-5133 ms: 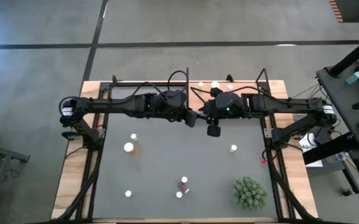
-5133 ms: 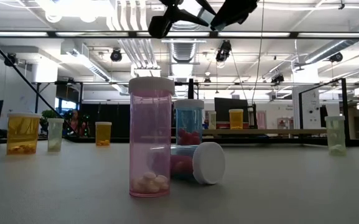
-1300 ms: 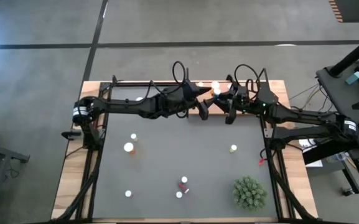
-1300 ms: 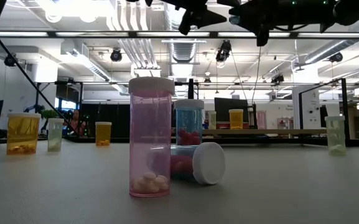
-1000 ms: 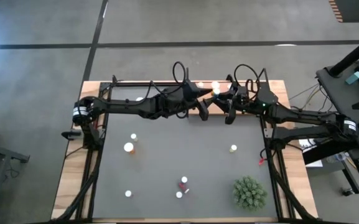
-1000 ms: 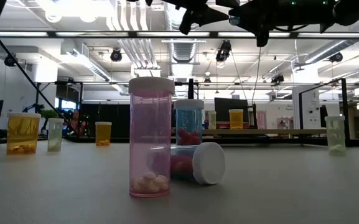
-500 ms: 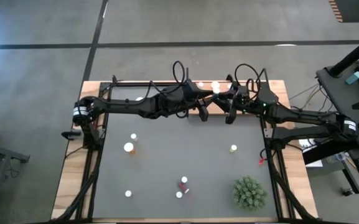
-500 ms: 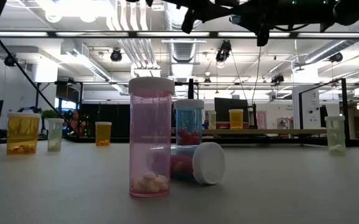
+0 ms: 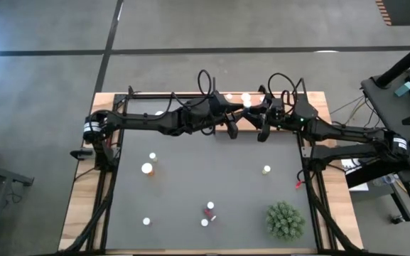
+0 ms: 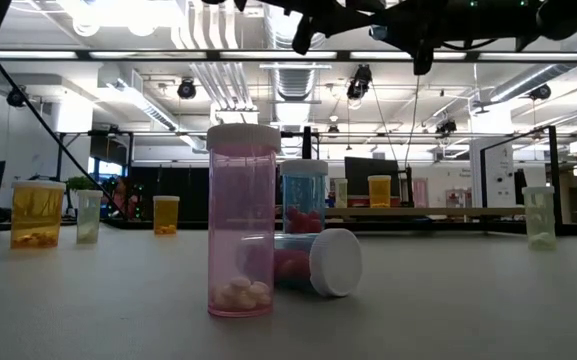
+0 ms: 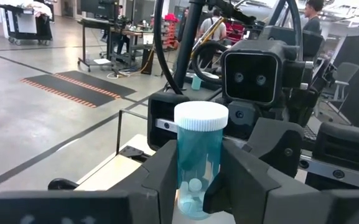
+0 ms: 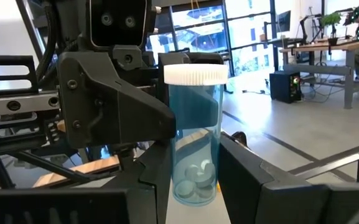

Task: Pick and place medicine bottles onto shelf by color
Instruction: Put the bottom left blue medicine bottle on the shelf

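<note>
Left wrist view shows the left gripper (image 11: 199,180) clamped on a blue bottle (image 11: 198,158); in the right wrist view the right gripper (image 12: 195,171) pinches that bottle too. Both meet above the far middle of the table, by the shelf (image 9: 311,107). This looks like a handover; next, one gripper should let go.

A blue bottle (image 11: 199,160) with white cap stands upright between both grippers, above the shelf (image 9: 241,122) at 12 o'clock.
</note>
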